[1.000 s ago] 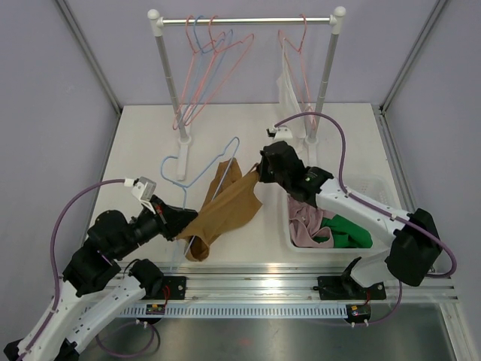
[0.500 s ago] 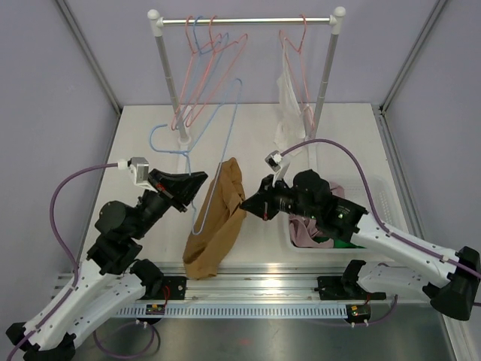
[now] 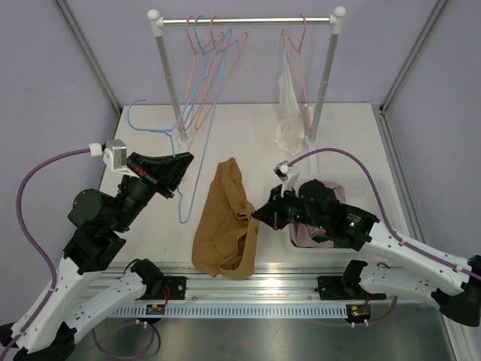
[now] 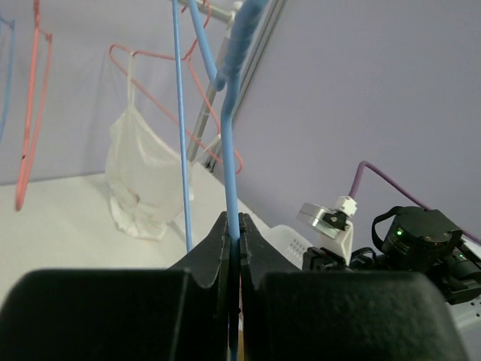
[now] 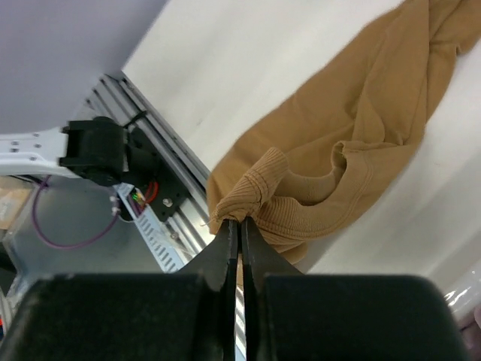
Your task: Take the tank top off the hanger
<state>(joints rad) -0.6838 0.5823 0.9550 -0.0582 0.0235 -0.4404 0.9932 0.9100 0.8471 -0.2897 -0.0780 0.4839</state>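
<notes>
1. Effectively done: the tank top (image 3: 225, 222) is off the blue hanger (image 4: 231, 150) and lies on the table (image 3: 342, 139) between the two arms. Its long axis runs far-to-near, and the near end is bunched close to the front rail.
2. The left gripper (image 3: 174, 162) is clamped on the blue hanger's wire; the left wrist view shows the jaws closed tight on it. The hanger is held up and to the left, and no cloth touches it.
3. The right gripper (image 3: 259, 214) is pinched on a rolled hem fold of the tank top, as the right wrist view confirms (image 5: 240, 226). The grip sits on the garment's right edge, about mid-length.
4. Key relation: the cloth lies to the left of the right gripper, and the bin (image 3: 372, 197) is just to the gripper's right. The right arm is the nearer one and already has the cloth. My guess is the next step is either a plain release or a short carry rightward to the bin, with the left arm only parking the hanger.
5. Change from half a second ago: the hanger's lower wire was running along the top's left edge, and it has now swung up and left with a visible gap. The right gripper has pulled toward the near edge, so the cloth has moved nearer and spread wider at the near end.
6. Risk: the held fold is small and could slip during a carry.
</notes>
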